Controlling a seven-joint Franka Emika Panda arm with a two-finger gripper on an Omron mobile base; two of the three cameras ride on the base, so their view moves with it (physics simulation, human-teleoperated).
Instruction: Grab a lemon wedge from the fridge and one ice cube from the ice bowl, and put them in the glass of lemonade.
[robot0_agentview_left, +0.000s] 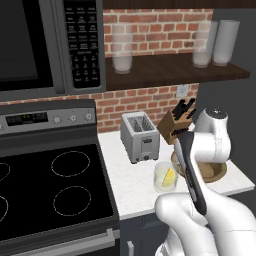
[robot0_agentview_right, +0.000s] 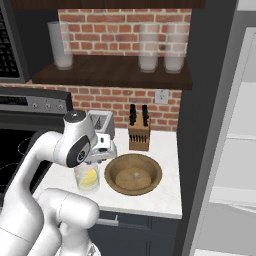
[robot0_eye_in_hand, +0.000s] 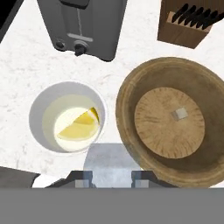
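Note:
The glass of lemonade (robot0_eye_in_hand: 40, 109) stands on the white counter with the yellow lemon wedge (robot0_eye_in_hand: 81, 127) floating in it. To its right sits the wooden ice bowl (robot0_eye_in_hand: 127, 100), and one ice cube (robot0_eye_in_hand: 179, 114) lies on its floor. My gripper (robot0_eye_in_hand: 109, 181) hangs above the gap between glass and bowl, shut on a second pale grey ice cube (robot0_eye_in_hand: 109, 162). From the right base the gripper (robot0_agentview_right: 100, 158) hovers just over the glass (robot0_agentview_right: 88, 179), beside the bowl (robot0_agentview_right: 156, 175). The left base view has the glass (robot0_agentview_left: 160, 175) with the wedge (robot0_agentview_left: 170, 177) in it.
A grey toaster (robot0_eye_in_hand: 83, 26) and a wooden knife block (robot0_eye_in_hand: 186, 24) stand behind the glass and bowl. The stove (robot0_agentview_left: 45, 185) lies to the left. The fridge (robot0_agentview_right: 235, 130) stands open on the right, showing white shelves. Tall clear glasses (robot0_agentview_right: 60, 45) sit on the shelf above.

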